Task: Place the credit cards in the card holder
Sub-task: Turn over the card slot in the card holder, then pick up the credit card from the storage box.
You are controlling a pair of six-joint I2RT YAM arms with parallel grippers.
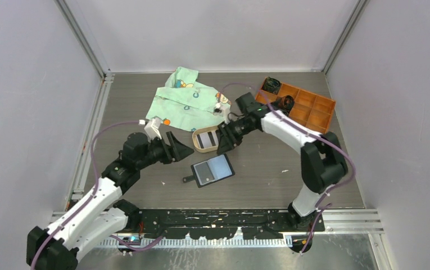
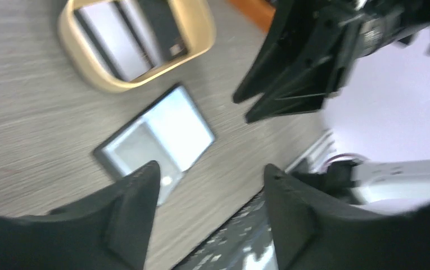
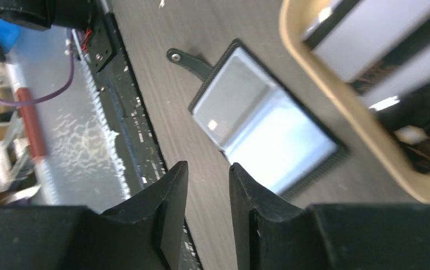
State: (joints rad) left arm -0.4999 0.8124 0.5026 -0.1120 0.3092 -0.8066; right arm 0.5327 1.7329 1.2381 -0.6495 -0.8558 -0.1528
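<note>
Left gripper [image 2: 211, 169]: jaws wide, nothing between them, poised above the worktop [image 1: 268, 180] just left of the card holder [image 1: 213, 170]. The card holder lies opened flat near the middle of the worktop, pale inner pockets up, snap tab pointing to the near left; no card is seen in it. Just behind it sits the tan tray [image 1: 194, 140], containing the credit cards [image 1: 206, 138], pale and black, lying side by side. Right gripper [image 3: 208, 166]: jaws narrow, holding nothing, at the tray's right rim. Judgement: the step in hand is lifting one card from the tray; take a single card by a short edge, and have the left arm steady the holder before insertion. Far right, the orange compartment box [image 1: 329, 107] holds dark items, unidentifiable, in two rear compartments.
</note>
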